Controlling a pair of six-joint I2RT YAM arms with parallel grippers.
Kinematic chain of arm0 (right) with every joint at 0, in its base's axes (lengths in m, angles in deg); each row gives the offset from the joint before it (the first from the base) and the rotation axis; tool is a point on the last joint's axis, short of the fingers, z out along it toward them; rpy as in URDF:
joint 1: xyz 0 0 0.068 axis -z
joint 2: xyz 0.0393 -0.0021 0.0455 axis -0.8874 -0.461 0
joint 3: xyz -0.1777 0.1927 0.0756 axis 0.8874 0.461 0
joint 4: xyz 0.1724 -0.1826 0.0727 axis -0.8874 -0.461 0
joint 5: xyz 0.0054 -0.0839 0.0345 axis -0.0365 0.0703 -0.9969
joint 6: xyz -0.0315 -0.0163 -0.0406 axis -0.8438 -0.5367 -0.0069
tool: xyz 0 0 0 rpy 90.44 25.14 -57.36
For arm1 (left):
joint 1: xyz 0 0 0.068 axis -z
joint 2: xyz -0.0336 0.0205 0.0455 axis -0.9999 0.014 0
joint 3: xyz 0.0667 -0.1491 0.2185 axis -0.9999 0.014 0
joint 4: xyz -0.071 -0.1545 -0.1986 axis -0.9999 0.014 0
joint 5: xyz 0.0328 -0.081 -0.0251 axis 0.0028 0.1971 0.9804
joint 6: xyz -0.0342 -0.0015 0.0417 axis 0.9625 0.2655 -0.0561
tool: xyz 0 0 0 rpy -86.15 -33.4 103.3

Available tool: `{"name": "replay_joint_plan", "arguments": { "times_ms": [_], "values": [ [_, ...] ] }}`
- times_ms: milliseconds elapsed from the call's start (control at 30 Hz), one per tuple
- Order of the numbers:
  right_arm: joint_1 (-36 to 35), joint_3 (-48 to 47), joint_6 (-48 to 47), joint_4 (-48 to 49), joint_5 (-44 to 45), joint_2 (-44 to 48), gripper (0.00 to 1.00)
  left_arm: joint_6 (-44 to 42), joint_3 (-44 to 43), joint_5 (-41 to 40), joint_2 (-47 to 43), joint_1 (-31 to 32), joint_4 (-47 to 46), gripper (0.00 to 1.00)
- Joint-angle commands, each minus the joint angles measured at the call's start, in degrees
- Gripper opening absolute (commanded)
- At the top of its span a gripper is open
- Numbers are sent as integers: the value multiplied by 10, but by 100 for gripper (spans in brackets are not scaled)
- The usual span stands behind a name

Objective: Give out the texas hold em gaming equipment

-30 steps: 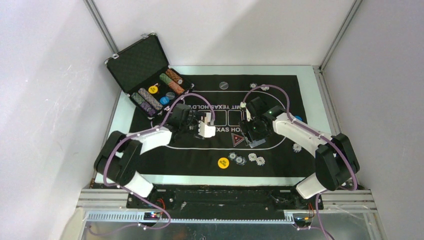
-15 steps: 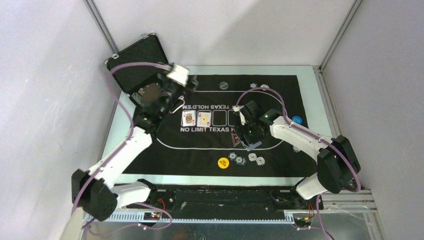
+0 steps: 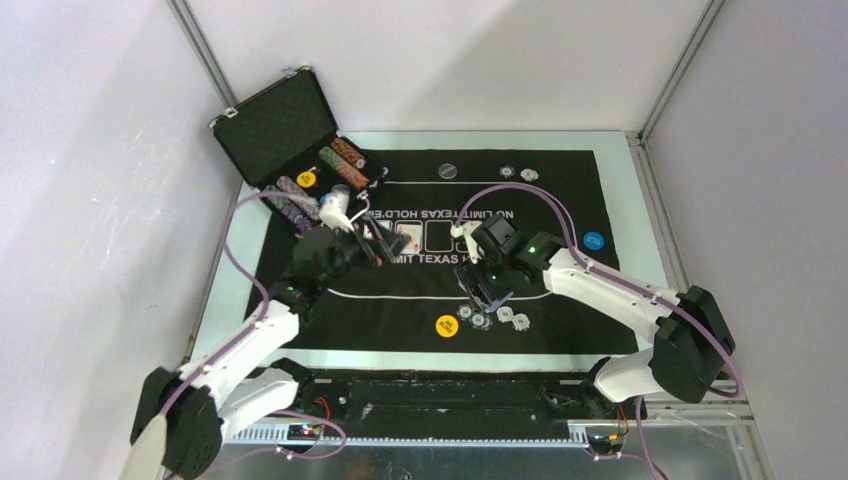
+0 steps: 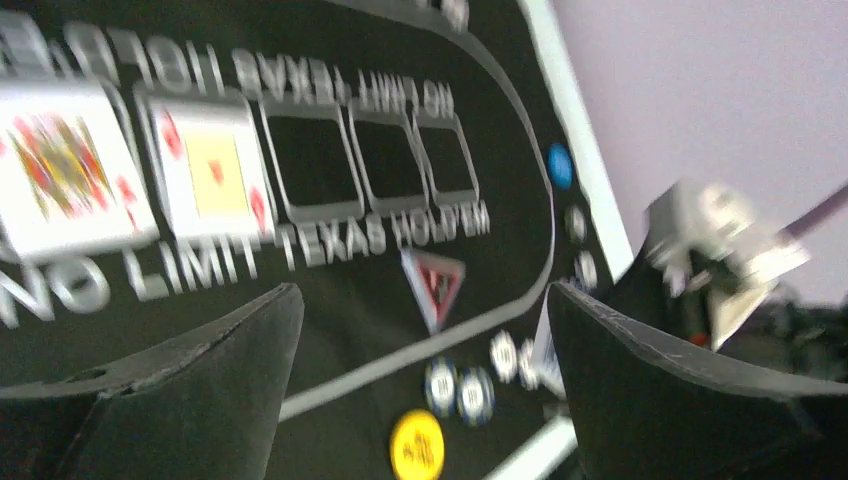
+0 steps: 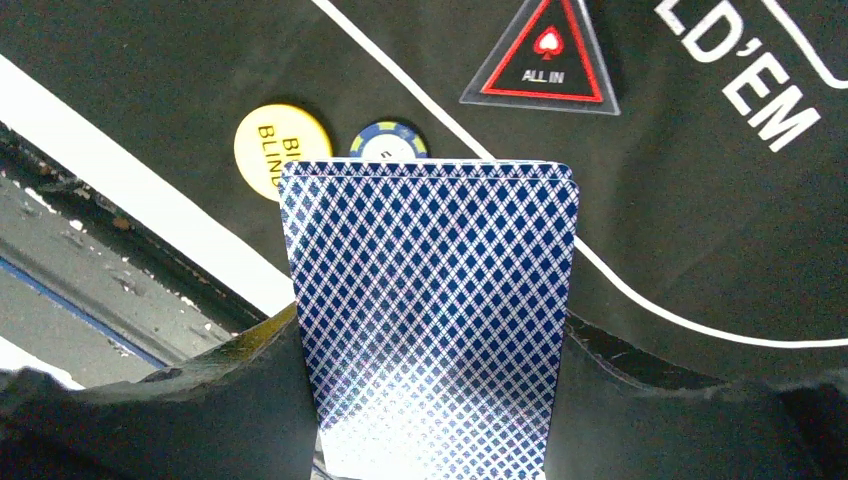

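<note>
Two face-up cards (image 4: 210, 170): I see them side by side in the first two boxes printed on the mat (image 3: 560, 325), at the left end of that row.
Left gripper (image 4: 420, 300): spread wide with nothing between its fingers, hanging over the left half of the mat close to those cards. The wrist view is blurred.
Right gripper (image 5: 432, 322): clenched on the blue-backed cards (image 5: 430, 280). They stand on end with the diamond backs facing my wrist camera, above the mat's near strip.
Triangle marker (image 5: 545, 55): flat on the mat inside the white oval, red-edged and reading ALL IN.
Yellow disc (image 3: 446, 325): on the mat's near strip, outside the oval line.
Small chips (image 3: 505, 315): a short row on the mat just right of the yellow disc.
Blue disc (image 3: 594, 241): at the mat's right edge.
Black disc (image 3: 448, 171): by the mat's far edge, with two more small chips to its right.
Case (image 3: 280, 120): open at the mat's far-left corner, lid raised, with rows of chips still inside.
</note>
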Motion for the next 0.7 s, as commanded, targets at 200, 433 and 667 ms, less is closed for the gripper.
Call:
{"name": "replay_joint_plan", "arguments": {
  "times_ms": [200,433,667],
  "values": [
    [-22,2,-17,36,-26,15,0,157,83,268,88,28,-120,100],
    [-27,2,-19,38,-30,18,0,154,51,294,172,71,-166,100],
    [-33,8,-21,44,-42,30,0,137,-10,295,258,118,-172,100]
  ]
}}
